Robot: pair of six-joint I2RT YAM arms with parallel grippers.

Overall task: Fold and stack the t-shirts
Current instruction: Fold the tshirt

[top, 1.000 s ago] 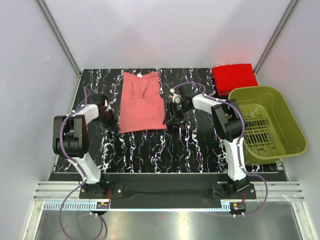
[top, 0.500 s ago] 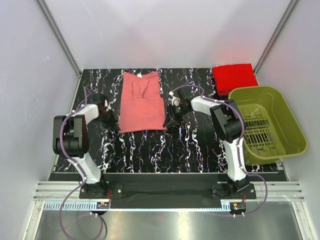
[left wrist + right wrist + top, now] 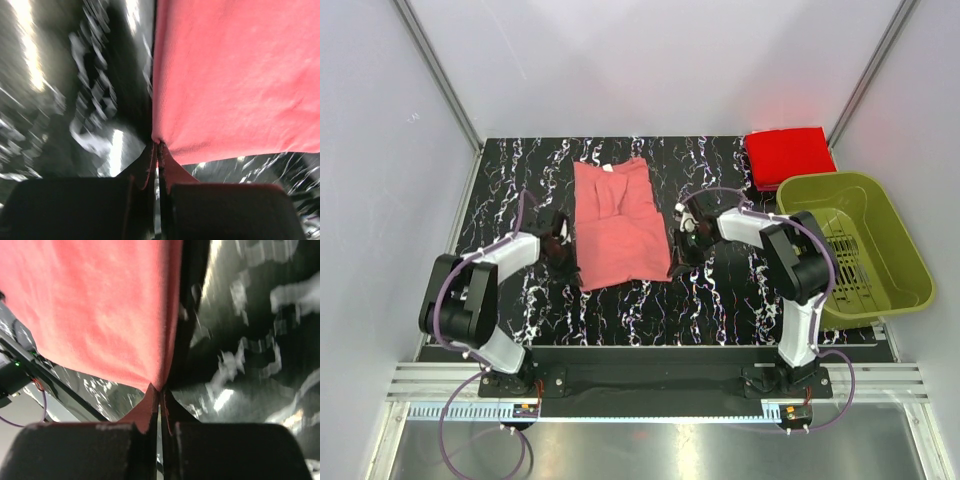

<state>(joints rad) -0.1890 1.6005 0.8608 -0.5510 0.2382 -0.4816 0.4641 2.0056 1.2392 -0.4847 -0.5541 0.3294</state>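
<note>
On the black table (image 3: 720, 300), near the middle, we see the salmon-pink t-shirt (image 3: 620, 225) lying flat, with its neck at the far end. The left gripper (image 3: 567, 253) sits at its left side and the right gripper (image 3: 678, 243) sits at its right side, both close to the bottom end. We look through the wrist cameras, and each one shows jaws pressed tight together with a little bit of pink cloth pinched between them. It looks like a bottom corner on each side.

We think the two arms hold both sides at once so the shirt stays smooth and does not twist when it is pulled or folded. One arm alone would bunch it up.

The red t-shirt (image 3: 788, 155) is folded at the far right corner, just behind the green basket (image 3: 895, 235). We think that is where the stack will be, so the pink one still needs folding and a trip over there.

One second ago the shirt lay farther back and a bit more to the left. Now it sits nearer the arm bases and a bit more to the right. Both arms have come nearer too. The right jaws were partly open beside the cloth then, and now they are closed on it.
</note>
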